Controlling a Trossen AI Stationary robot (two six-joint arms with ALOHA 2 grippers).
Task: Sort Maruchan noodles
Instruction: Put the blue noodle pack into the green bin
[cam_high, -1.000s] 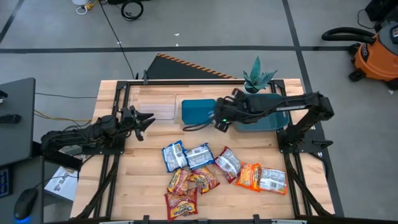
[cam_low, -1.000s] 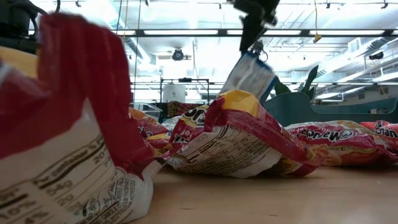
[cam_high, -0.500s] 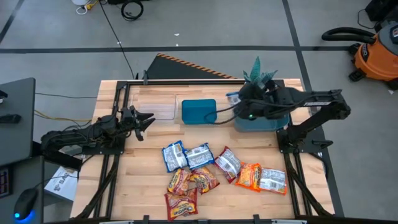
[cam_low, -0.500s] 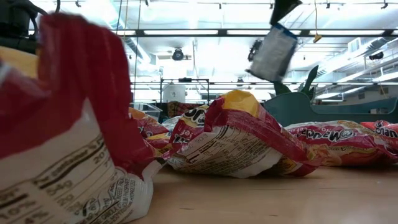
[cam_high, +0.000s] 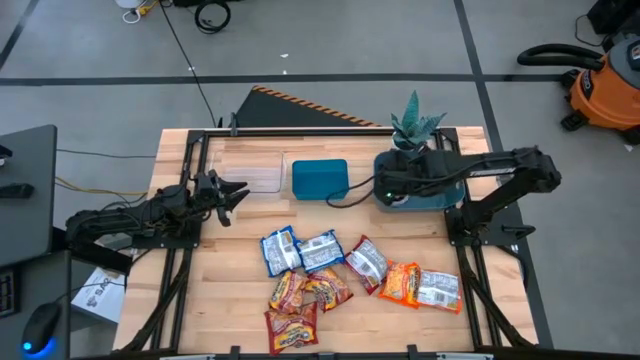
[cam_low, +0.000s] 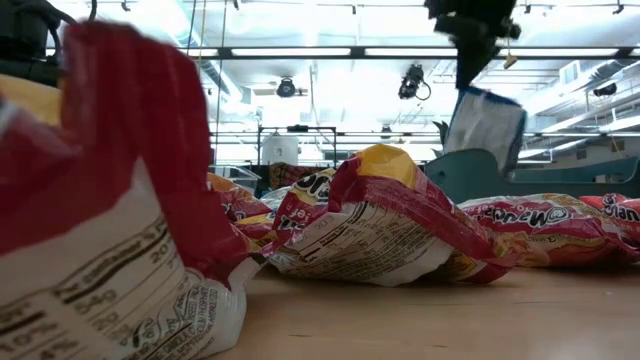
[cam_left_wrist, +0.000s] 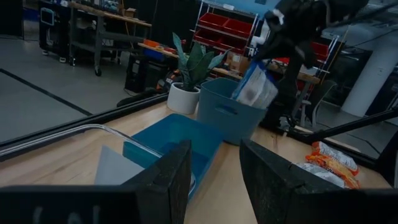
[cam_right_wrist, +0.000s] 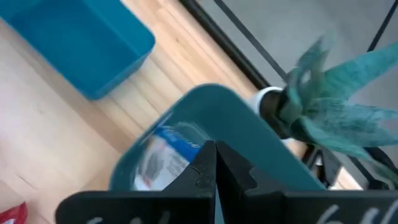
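Noodle packets: eight lie loose in a cluster on the near half of the table (cam_high: 190, 300), none of them in a bin. Two blue-and-white packets (cam_high: 300, 250) sit side by side at the top of the pile; red-and-yellow ones (cam_high: 305, 292) below them; an orange packet (cam_high: 402, 283) toward the right, with a paler one just beside it.

One more blue-and-white packet (cam_low: 484, 122) hangs upright from the right gripper (cam_high: 392, 190), which is clamped on the packet's top edge, directly over the right teal bin (cam_high: 440, 192). In the right wrist view the packet (cam_right_wrist: 163, 157) shows inside the bin's outline (cam_right_wrist: 261, 155), lower end toward the opening. Not yet let go.

Second teal bin (cam_high: 320, 180) toward the middle, and a clear tray (cam_high: 245, 170) left of it: nothing visible in either. Whether the right bin already holds other packets, cannot tell.

Left gripper (cam_high: 228, 194) parked near the clear tray, fingers spread, holding nothing.

Potted plant (cam_high: 415, 128) stands at the far edge behind the right bin.

Judgement: sorting is at an early stage. One packet about to be dropped, eight left to pick; two of those look to match the held one.
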